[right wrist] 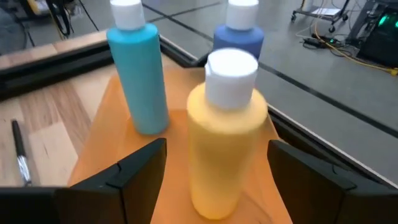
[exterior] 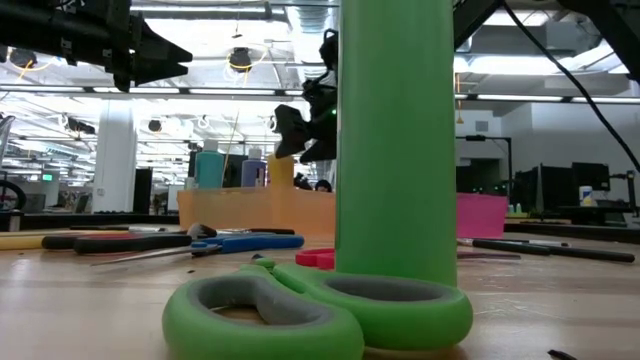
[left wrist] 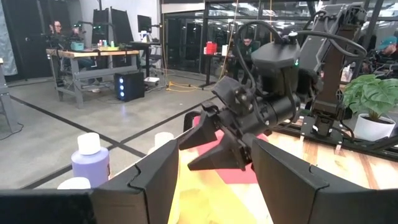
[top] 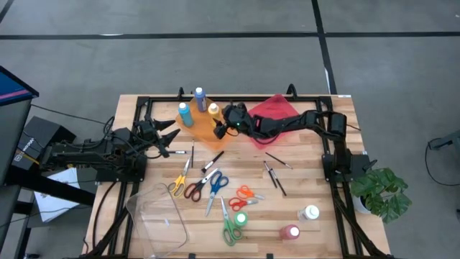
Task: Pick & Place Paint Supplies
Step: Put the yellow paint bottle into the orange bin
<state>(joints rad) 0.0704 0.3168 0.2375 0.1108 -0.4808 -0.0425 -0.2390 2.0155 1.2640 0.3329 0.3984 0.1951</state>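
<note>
Right gripper (top: 221,129) over orange tray (top: 203,134), fingers spread, nothing held; yellow bottle (right wrist: 227,134) upright just ahead between the two fingers in right wrist view, no contact visible. Light-blue bottle (right wrist: 138,71) and dark-blue bottle (right wrist: 239,34) upright just beyond yellow, all three in the orange tray. Red tray (top: 277,109) just behind the gripper, under the right arm.

Left gripper (top: 169,135) just beside the orange tray's other edge, opposite the right gripper, fingers apart, empty. In left wrist view, right gripper (left wrist: 205,144) straight ahead and near; purple-looking bottle (left wrist: 91,163) w/ white cap to one side.

Farther out toward table front: brush (top: 192,155) near left gripper; more brushes (top: 273,175) lying flat on the wood nearer the right arm's side. Scissors scattered mid-table: yellow pair (top: 180,180), red pair (top: 198,185), blue pair (top: 214,188), orange pair (top: 245,194), green pair (top: 231,229). Green bottle (top: 241,218) upright by green pair; in low view stands right at the camera, green scissors (exterior: 320,310) flat in front. White bottle (top: 310,213) and pink bottle (top: 290,232) near front right corner. Clear tray (top: 157,216) at front left, well apart from both grippers.

Person seated at a bench (left wrist: 58,28) in room beyond table.
</note>
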